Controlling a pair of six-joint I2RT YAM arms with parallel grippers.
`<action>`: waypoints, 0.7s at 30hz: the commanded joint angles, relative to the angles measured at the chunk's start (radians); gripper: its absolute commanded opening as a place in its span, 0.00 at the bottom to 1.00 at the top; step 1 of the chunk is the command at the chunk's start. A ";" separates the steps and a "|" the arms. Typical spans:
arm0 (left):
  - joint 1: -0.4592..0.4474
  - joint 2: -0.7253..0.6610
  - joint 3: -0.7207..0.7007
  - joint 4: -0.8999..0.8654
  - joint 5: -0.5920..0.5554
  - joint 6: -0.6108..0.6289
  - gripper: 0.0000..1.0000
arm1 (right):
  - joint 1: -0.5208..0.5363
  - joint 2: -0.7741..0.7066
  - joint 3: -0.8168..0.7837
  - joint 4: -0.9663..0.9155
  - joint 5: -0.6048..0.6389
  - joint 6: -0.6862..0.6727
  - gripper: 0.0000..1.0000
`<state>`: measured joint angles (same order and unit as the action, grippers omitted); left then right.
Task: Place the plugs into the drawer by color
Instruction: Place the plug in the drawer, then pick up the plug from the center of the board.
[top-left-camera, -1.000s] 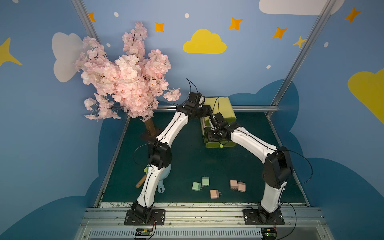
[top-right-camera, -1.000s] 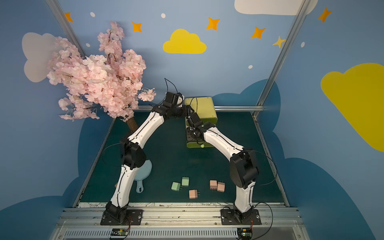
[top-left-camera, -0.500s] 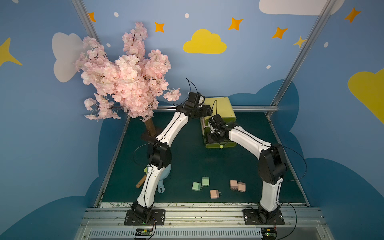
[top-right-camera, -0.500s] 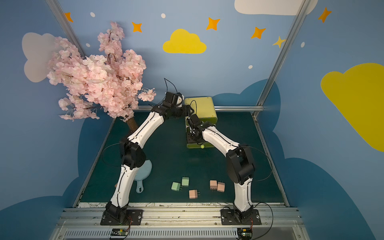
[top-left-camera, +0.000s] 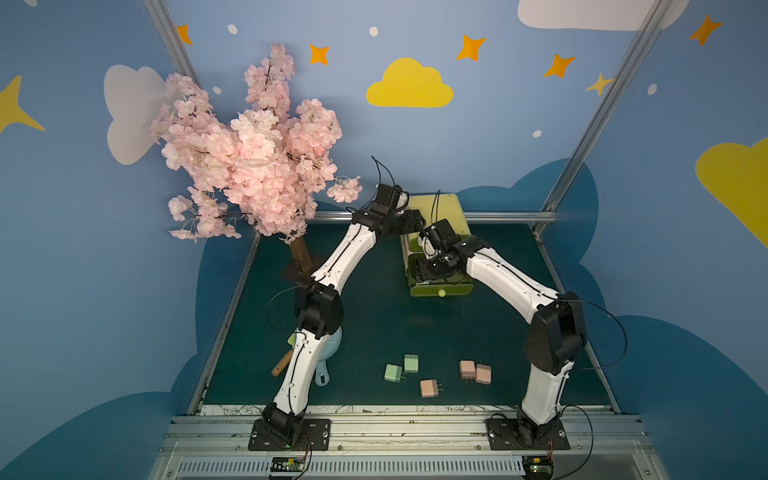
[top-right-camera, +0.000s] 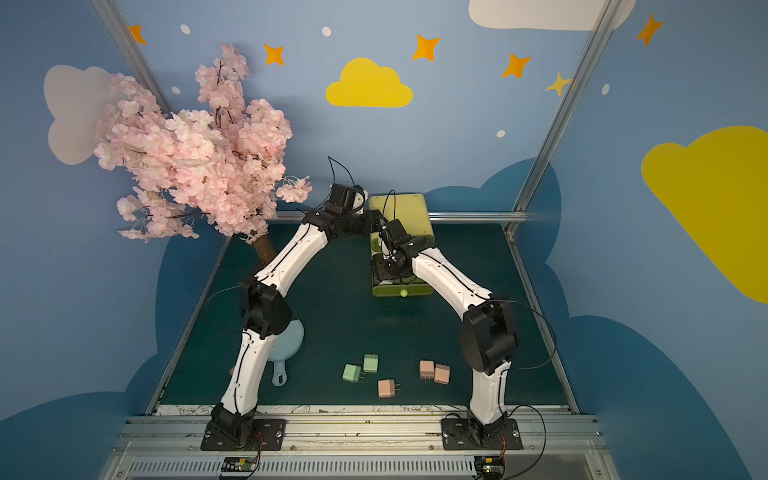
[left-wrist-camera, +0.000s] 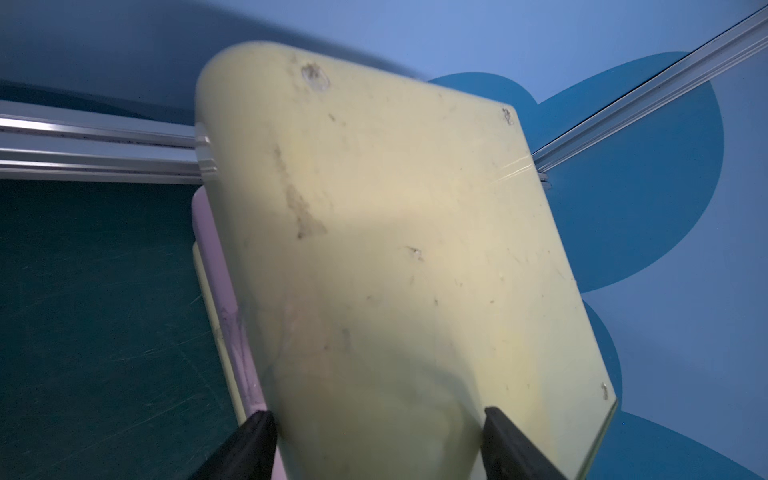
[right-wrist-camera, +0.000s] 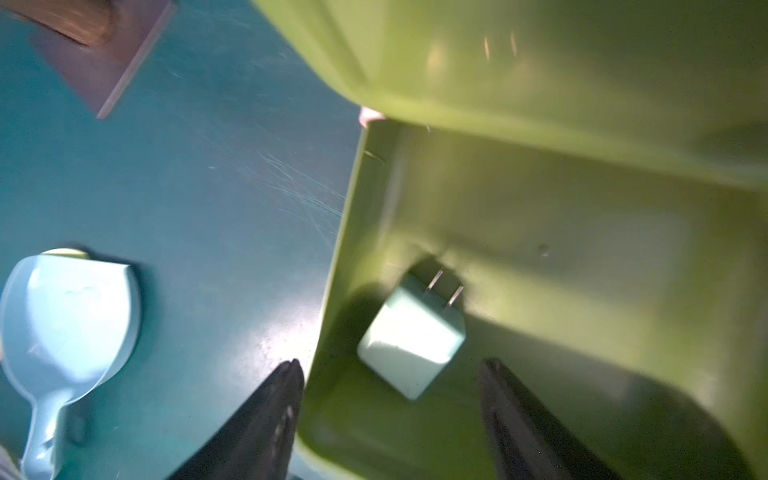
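The right gripper (right-wrist-camera: 390, 363) hangs over an open drawer (right-wrist-camera: 540, 249) with its jaws apart, gripping nothing. A mint-green plug (right-wrist-camera: 411, 336) lies loose on the drawer floor just ahead of the fingertips, close to one side wall, with its prongs pointing away from them. A closed upper drawer overhangs this one.

The left gripper (left-wrist-camera: 378, 413) is open at the left side of the yellow-green chest (top-left-camera: 436, 208). The chest stands far and central on the green table (top-left-camera: 374, 324), its lowest drawer front, with a round knob (top-left-camera: 441, 293), pulled out nearest.

Near the front edge lie two green plugs (top-left-camera: 392, 372) (top-left-camera: 411, 363) side by side. To their right are three pink plugs (top-left-camera: 467, 369) (top-left-camera: 483, 373) (top-left-camera: 429, 388), two of them touching. A light-blue paddle (top-right-camera: 286, 340) lies near left, partly under the left arm.
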<state>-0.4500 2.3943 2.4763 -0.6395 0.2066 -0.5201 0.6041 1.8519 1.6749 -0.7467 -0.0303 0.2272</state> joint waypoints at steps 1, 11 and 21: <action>0.006 0.023 -0.013 -0.048 -0.011 0.018 0.79 | 0.035 -0.156 -0.094 0.015 -0.015 -0.090 0.72; 0.005 0.017 -0.015 -0.058 -0.016 0.018 0.79 | 0.353 -0.434 -0.677 0.236 0.060 -0.146 0.72; 0.000 0.016 -0.011 -0.063 -0.029 0.030 0.79 | 0.533 -0.364 -0.846 0.343 0.112 -0.044 0.77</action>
<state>-0.4507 2.3943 2.4763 -0.6422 0.2024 -0.5182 1.1324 1.4662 0.8394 -0.4782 0.0494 0.1505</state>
